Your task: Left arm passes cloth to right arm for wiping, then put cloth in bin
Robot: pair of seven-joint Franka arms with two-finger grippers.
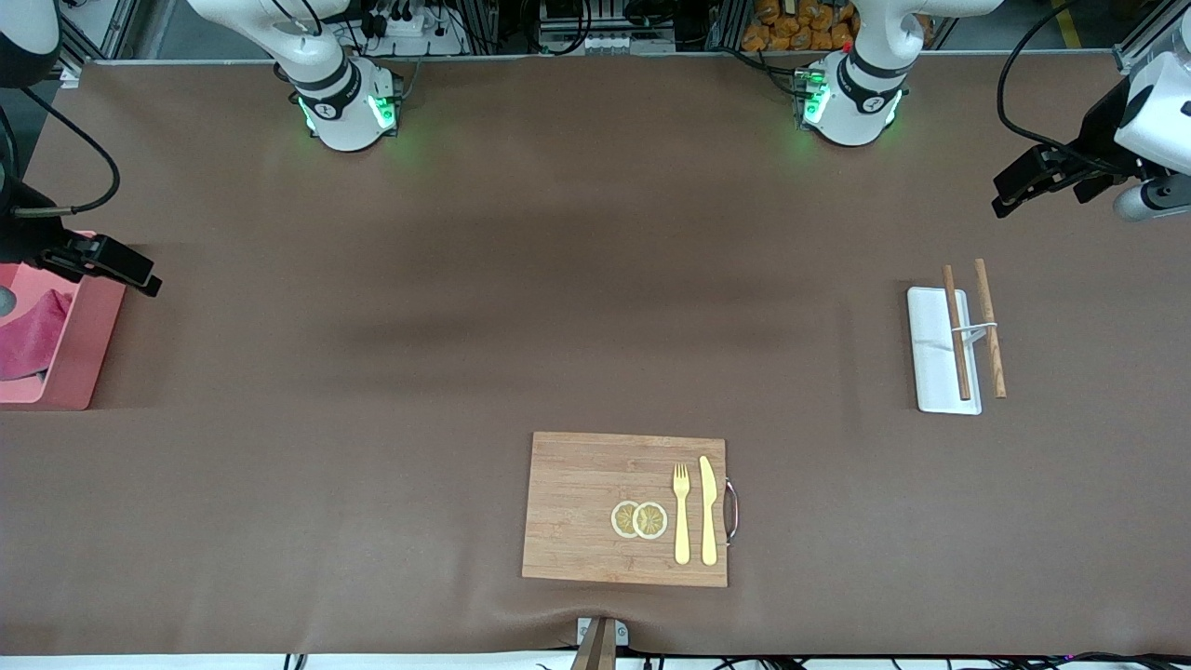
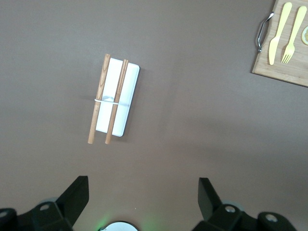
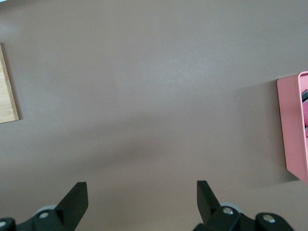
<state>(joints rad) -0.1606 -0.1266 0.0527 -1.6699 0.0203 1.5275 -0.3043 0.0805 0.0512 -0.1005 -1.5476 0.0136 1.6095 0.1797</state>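
Observation:
The magenta-pink cloth [image 1: 33, 333] lies crumpled inside the salmon-pink bin [image 1: 88, 346] at the right arm's end of the table. The bin's wall also shows in the right wrist view [image 3: 292, 127]. My right gripper [image 1: 140, 277] hangs open and empty in the air beside the bin's corner, its fingers wide apart [image 3: 142, 192]. My left gripper [image 1: 1014, 191] hangs open and empty at the left arm's end of the table, above bare cloth near the chopstick rest; its fingers are wide apart [image 2: 143, 192].
A wooden cutting board [image 1: 577, 512] with a yellow fork, knife and two lemon slices lies near the front edge. A white chopstick rest [image 1: 935, 349] with two wooden chopsticks lies toward the left arm's end. A brown mat covers the table.

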